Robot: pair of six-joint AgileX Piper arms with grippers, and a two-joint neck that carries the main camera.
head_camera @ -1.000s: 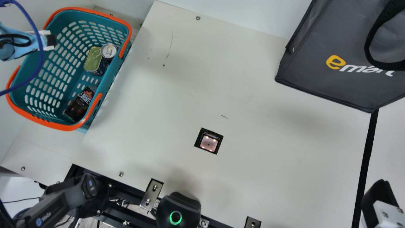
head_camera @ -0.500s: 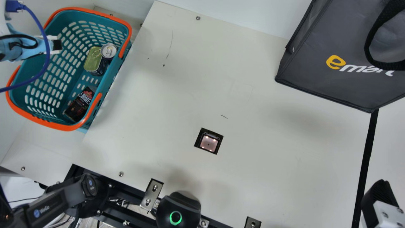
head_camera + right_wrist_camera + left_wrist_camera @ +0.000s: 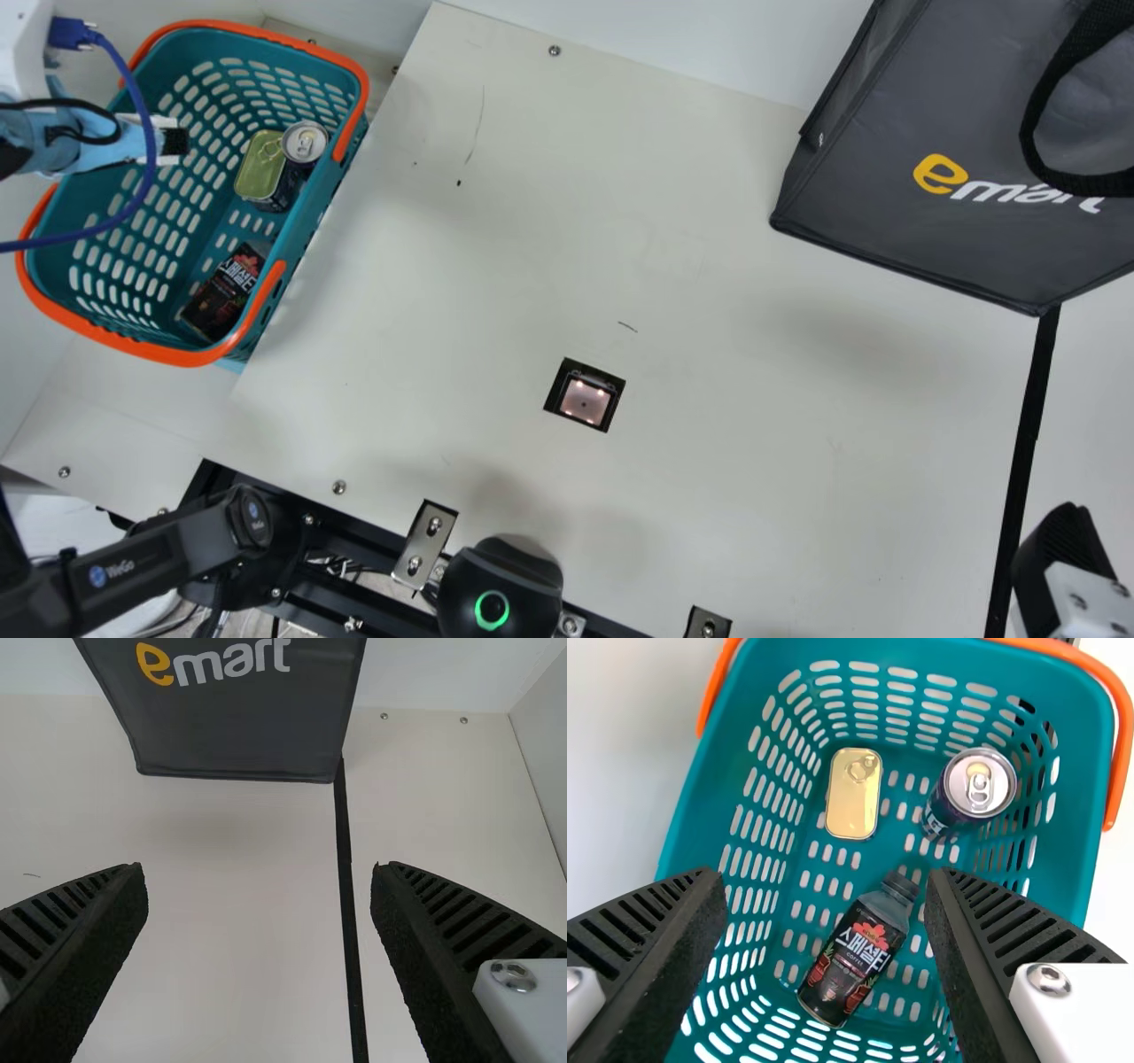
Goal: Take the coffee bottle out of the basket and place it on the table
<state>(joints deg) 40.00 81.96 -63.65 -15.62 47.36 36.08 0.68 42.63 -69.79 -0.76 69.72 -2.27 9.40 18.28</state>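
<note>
Left fingers (image 3: 656, 930) open, empty, over basket (image 3: 1085, 744) | right fingers (image 3: 80, 957) open, empty | coffee bottle (image 3: 221, 294) lying at basket's 5 o'clock, main view | risk: finger snags orange handle (image 3: 265, 297), bottle being so near that side

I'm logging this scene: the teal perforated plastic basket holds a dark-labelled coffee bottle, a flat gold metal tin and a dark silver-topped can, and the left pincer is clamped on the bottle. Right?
Not quite: the left wrist view shows the left pincer open, not clamped on the bottle. The basket does hold the bottle, tin and can.
</note>
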